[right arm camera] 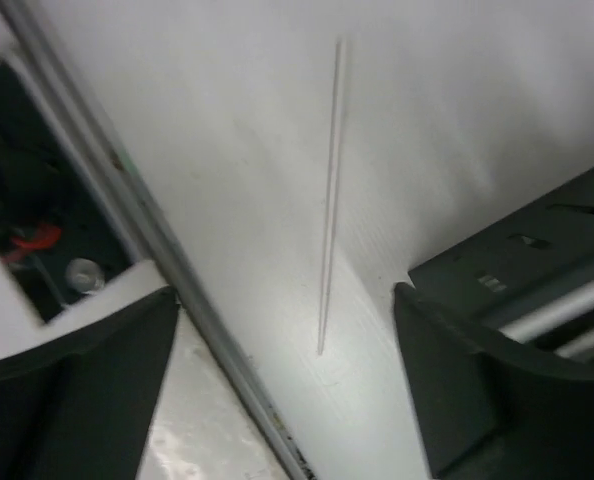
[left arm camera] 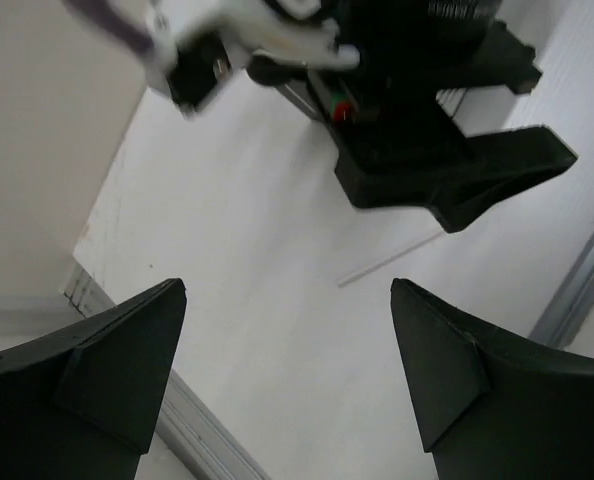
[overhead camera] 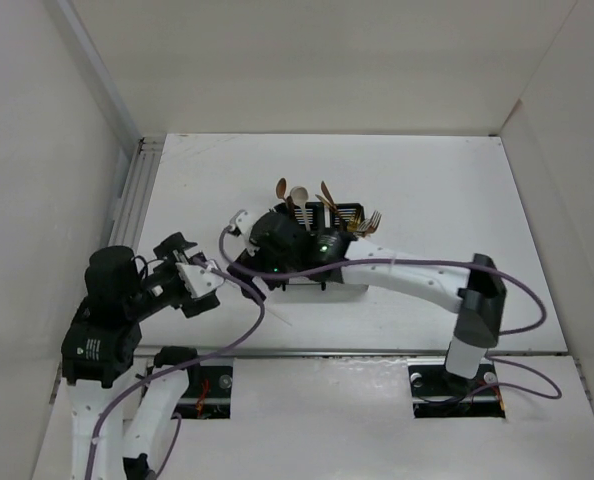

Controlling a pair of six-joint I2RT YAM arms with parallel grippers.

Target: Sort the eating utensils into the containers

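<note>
Left tool [left arm camera: 287, 288] and right tool [right arm camera: 287, 296] spread wide, empty | white table [overhead camera: 437, 190]; pale walls [overhead camera: 37, 150] on three sides

A pale chopstick [right arm camera: 329, 200] lies flat on the white table [right arm camera: 457, 120], seen between the wide-apart jaws, near a metal rail [right arm camera: 177, 270].

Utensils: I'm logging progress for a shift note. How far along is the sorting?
Looks mostly done: several utensils stand in the containers. In hand: nothing; the left gripper and right gripper are open. Left: one pale chopstick lying on the table.
</note>
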